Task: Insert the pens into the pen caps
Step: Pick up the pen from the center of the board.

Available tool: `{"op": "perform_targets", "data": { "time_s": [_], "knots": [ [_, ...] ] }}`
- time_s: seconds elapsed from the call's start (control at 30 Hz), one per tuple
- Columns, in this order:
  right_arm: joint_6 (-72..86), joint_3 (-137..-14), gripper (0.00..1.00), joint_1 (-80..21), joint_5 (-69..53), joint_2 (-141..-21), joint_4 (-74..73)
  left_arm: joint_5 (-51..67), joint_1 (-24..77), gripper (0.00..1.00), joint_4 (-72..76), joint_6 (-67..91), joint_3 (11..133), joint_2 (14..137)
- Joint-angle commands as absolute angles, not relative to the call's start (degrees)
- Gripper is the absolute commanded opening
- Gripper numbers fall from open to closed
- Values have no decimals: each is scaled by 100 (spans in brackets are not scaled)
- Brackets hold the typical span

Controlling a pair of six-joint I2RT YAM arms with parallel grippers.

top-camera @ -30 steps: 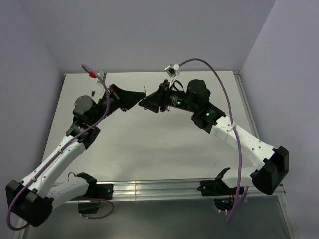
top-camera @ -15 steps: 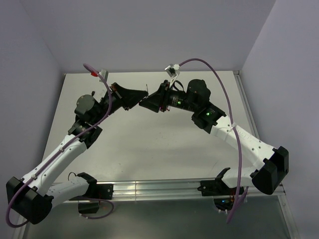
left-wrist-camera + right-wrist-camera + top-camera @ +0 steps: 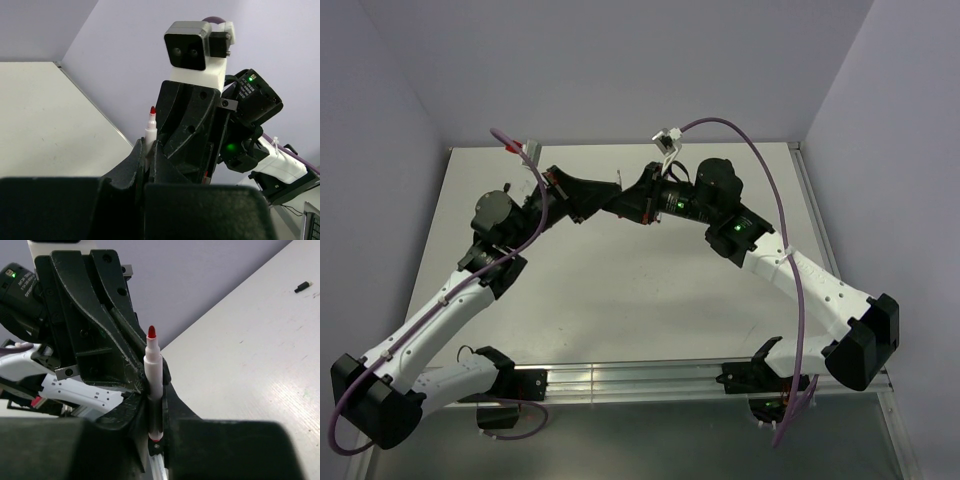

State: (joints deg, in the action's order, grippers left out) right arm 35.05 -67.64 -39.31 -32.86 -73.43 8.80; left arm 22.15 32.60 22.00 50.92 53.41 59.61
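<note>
Left tool (image 3: 148, 152) and right tool (image 3: 155, 396) meet fingertip to fingertip in mid-air. Both are closed on the same pen (image 3: 153, 371), each pair of fingers pressing its white barrel from either side. The pen is uncapped: its red tip (image 3: 151, 332) stands bare above the fingers in both wrist views. Its lower barrel shows in the right wrist view down to its red-rimmed bottom end. From above, the joined tools hang over the far middle of the counter (image 3: 620, 290), clear of its surface, and the pen itself shows there as a thin pale sliver above the joined fingertips. Well away on the counter, the right wrist view shows a small black piece (image 3: 302, 286) with a pale end, lying alone; what it is cannot be told. Purple cables (image 3: 772, 195) arch from each wrist back toward the arm bases at the near edge, and plain pale walls (image 3: 620, 60) close in the counter on three sides.
</note>
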Motion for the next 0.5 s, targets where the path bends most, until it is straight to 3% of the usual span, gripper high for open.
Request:
{"op": "perform_targets", "data": {
  "time_s": [0.0, 0.07, 0.2, 0.27, 0.3, 0.4, 0.47],
  "knots": [
    [3507, -7022, 8, -3867, -3279, -7277, 941, 2276, 3340, 0, 2408, 4896, 5590, 5915],
    [3455, -7040, 0, -3858, -3200, -7269, 844, 2381, 3375, 0, 2365, 4826, 5607, 5906],
    [3366, -7049, 0, -3850, -3024, -7225, 668, 2417, 3419, 1, 2128, 4650, 5607, 5836],
    [3331, -7040, 0, -3832, -2945, -7172, 563, 2172, 3419, 7, 1891, 4484, 5651, 5705],
    [3331, -7023, 0, -3823, -2918, -7128, 545, 2075, 3419, 18, 1698, 4413, 5669, 5652],
    [3322, -6926, 0, -3788, -2857, -7040, 484, 1566, 3428, 30, 1180, 4149, 5792, 5432],
    [3313, -6847, 0, -3727, -2830, -6953, 457, 1302, 3428, 34, 941, 4017, 5914, 5301]
  ]
}}
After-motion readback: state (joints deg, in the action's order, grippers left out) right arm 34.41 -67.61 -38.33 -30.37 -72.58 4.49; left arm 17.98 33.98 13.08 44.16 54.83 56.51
